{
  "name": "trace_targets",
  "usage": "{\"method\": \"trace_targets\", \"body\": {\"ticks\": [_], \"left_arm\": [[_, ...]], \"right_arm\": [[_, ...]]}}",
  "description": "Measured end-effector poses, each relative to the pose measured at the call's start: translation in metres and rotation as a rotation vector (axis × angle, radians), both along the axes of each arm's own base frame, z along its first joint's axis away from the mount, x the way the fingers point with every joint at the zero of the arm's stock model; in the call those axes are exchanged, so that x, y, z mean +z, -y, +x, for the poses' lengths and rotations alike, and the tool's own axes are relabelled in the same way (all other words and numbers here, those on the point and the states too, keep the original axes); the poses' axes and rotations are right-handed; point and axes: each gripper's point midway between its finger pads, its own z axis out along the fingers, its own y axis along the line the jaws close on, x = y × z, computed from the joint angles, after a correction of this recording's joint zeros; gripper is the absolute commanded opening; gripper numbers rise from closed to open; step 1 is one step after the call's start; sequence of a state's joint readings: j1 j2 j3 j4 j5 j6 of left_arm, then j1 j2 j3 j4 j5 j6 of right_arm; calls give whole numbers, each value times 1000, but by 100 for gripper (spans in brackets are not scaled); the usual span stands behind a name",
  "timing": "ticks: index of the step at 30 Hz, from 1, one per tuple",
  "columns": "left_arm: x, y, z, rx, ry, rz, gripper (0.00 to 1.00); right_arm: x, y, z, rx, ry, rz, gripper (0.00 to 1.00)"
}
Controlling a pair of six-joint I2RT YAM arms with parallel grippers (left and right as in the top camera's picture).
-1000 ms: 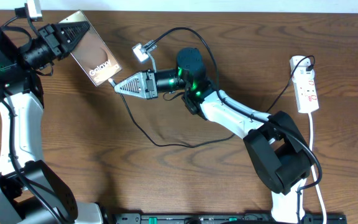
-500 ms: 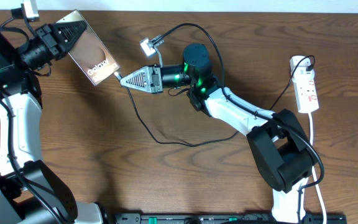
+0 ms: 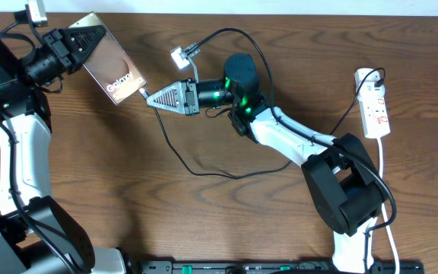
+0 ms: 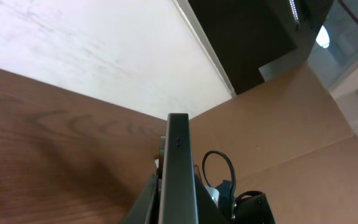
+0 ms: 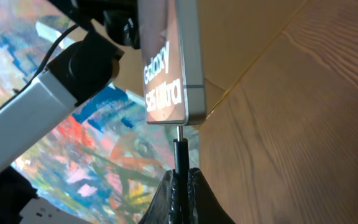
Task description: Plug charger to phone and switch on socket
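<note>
**Change of state.** Compared with the overhead view of one second ago, the right claw [image 3: 148,97] is shifted sideways along the phone's lower short edge. Over the same interval the phone is drawn back slightly by the left claw [image 3: 88,42]. Against the view of half a second ago, no displacement is detected; both arms are held in place.

**Claw state.** The left claw is clamped on the upper end of the phone, which is held clear of the counter [image 3: 242,221] and tilted. The right claw is pressed together on the charger [image 3: 175,148], just behind the plug tip [image 5: 179,148].

**Significance for the task.** In the right wrist view the plug tip is lined up with the phone's lower edge, and its metal tongue is seen entering that edge. A short length of tongue is left exposed, so insertion is judged to be begun but not fully seated. A further push along the phone's long axis is probably required. The socket [image 3: 376,106] lies on the counter well apart from the phone, on the far side of the right arm, and is not touched. The switching step is judged not yet done; the switch position cannot be told.

**Legible markings.**
- On the phone, in the right wrist view: white lettering, partly cut off, read as "alaxy" over "S25 Ultra".
- On the phone, in the overhead view: "Galaxy".
- On the socket: red markings are present but too small to be read.
</note>
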State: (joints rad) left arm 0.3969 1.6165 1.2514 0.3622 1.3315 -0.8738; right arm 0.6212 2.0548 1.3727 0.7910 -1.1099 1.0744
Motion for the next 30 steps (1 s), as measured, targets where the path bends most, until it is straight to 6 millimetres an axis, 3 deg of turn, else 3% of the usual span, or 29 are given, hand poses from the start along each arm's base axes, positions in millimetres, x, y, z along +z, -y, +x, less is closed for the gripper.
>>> {"method": "trace_targets", "body": {"ticks": [30], "left_arm": [[-1, 0, 0, 4, -66, -52, 8]], "right_arm": [[1, 0, -4, 15, 47, 10, 1]]}}
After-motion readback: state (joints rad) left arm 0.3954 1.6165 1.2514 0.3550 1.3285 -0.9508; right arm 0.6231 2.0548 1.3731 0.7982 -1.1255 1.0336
